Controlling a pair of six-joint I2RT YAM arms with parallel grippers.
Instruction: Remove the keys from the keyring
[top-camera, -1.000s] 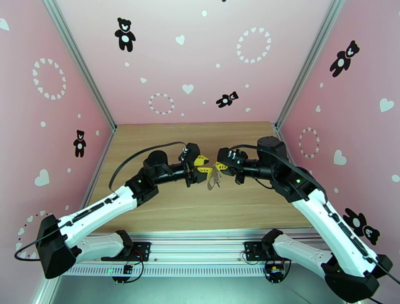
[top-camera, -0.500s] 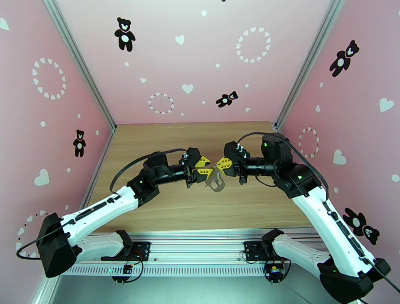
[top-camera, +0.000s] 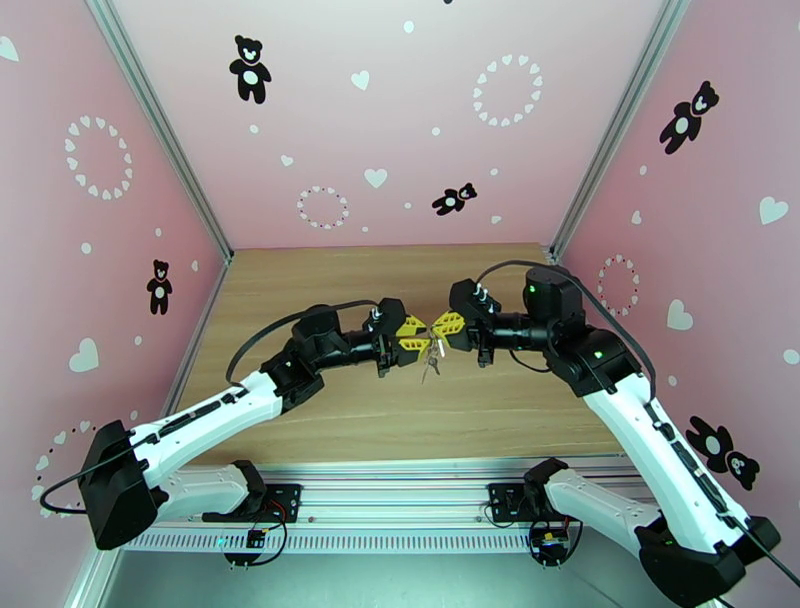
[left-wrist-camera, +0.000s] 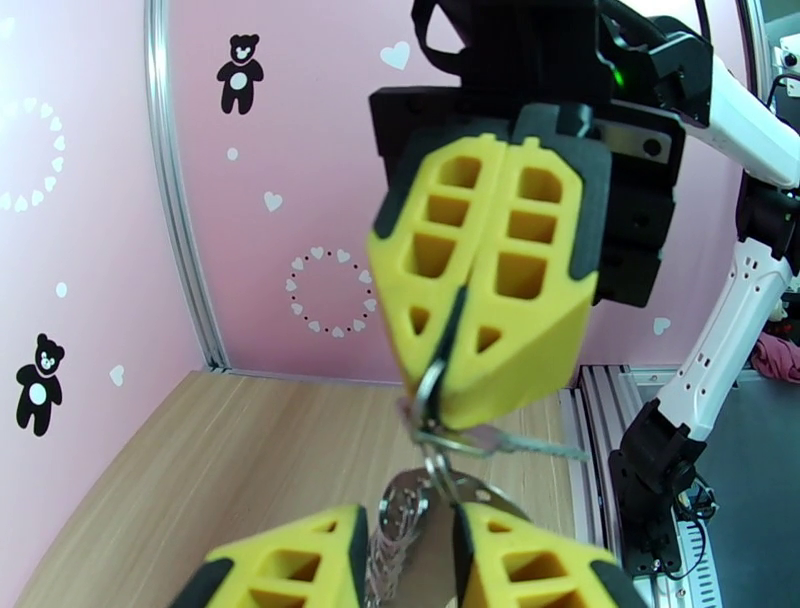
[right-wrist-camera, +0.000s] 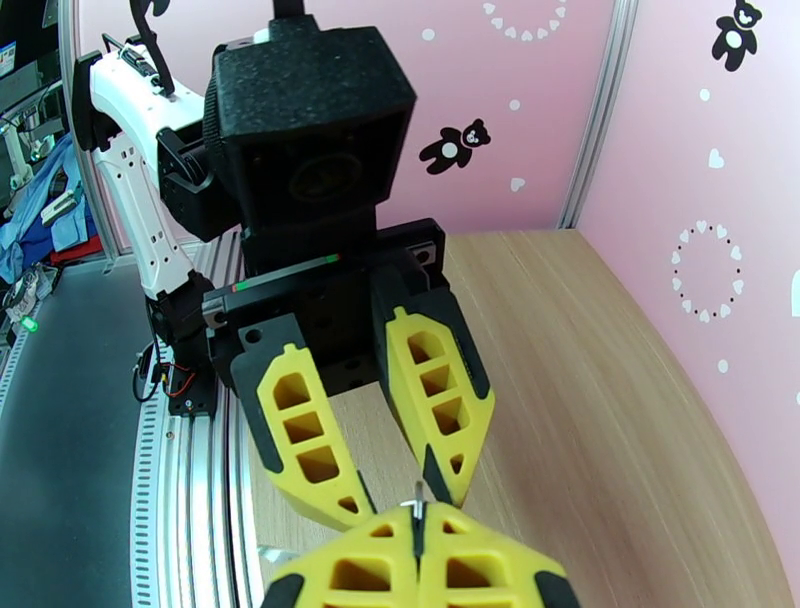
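Observation:
Both grippers meet nose to nose above the middle of the table. In the left wrist view my right gripper (left-wrist-camera: 446, 408) is shut on the thin wire loop of the keyring (left-wrist-camera: 431, 384). One small key (left-wrist-camera: 530, 446) sticks out sideways just below those fingertips. A silvery round part of the keyring (left-wrist-camera: 400, 515) with a beaded edge sits between the fingers of my left gripper (left-wrist-camera: 410, 535), which has closed in on it. From above, the left gripper (top-camera: 422, 337) and right gripper (top-camera: 437, 333) almost touch, and the silvery keys (top-camera: 430, 366) dangle under them.
The wooden table (top-camera: 470, 410) is walled in by pink panels at the back and both sides. A metal rail with the arm bases (top-camera: 400, 500) runs along the near edge. A black cable (top-camera: 270, 330) loops behind the left arm.
My left gripper moved right to meet the right one and narrowed its fingers around the hanging piece. The right arm shifted slightly, still shut. The dangling bunch looks narrower.

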